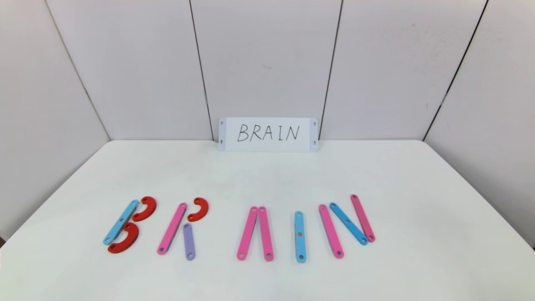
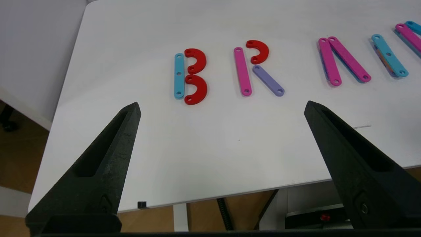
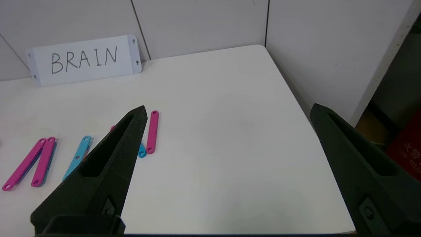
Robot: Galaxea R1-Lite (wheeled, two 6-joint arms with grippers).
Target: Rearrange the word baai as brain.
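Plastic-piece word [image 1: 238, 228] lies flat in row across near half of desk [image 1: 267, 175], long axis left–right, letter tops toward back wall; reads B, R, A without crossbar, I, N. Bars mostly run near-to-far, slightly splayed. Bare desk ahead of row up to white card [image 1: 268, 134] at back edge; margins at both side edges. Left claw [image 2: 222, 105] released, hovering at near-left edge. Right claw [image 3: 228, 110] released, above right side, nothing gripped.
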